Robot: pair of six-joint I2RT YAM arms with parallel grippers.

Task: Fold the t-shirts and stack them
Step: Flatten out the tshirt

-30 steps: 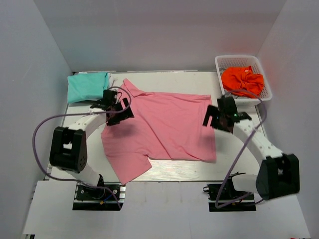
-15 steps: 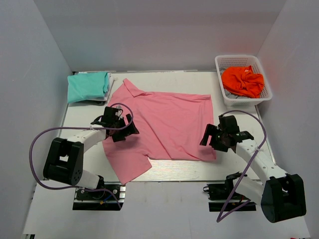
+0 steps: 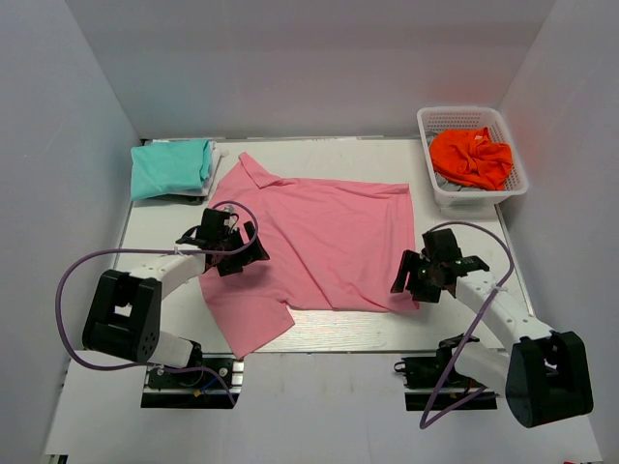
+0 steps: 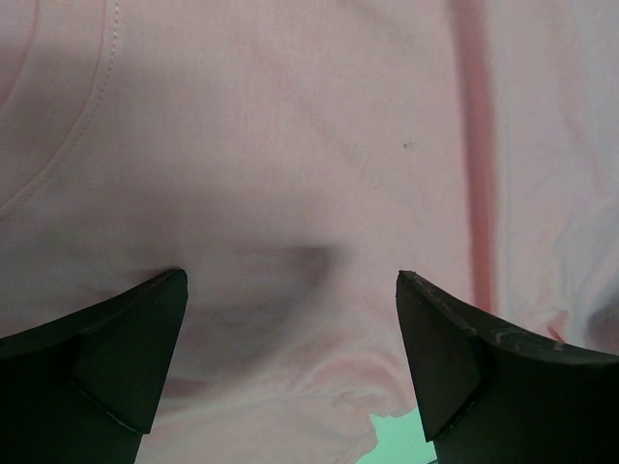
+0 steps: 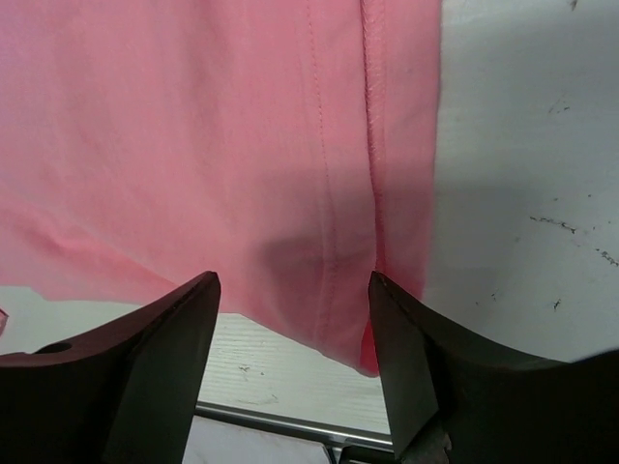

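Observation:
The light pink t-shirt [image 3: 319,242] lies spread flat on the table, collar at the far left. The teal t-shirt [image 3: 170,166] lies folded at the far left corner. My left gripper [image 3: 232,253] is open, low over the pink shirt's left side near the sleeve; the left wrist view shows pink cloth [image 4: 290,174] between the wide-apart fingers [image 4: 116,367]. My right gripper [image 3: 418,280] is open, low over the shirt's near right hem corner [image 5: 372,329], which lies between its fingers [image 5: 145,367].
A white basket [image 3: 513,184] at the far right holds an orange garment [image 3: 470,155]. White walls enclose the table on the left, back and right. The table's near edge [image 5: 290,420] runs just below the shirt's hem.
My right gripper has come down and toward the near edge, from beside the shirt's right edge to its near right corner. My left gripper has shifted nearer, down the shirt's left side.

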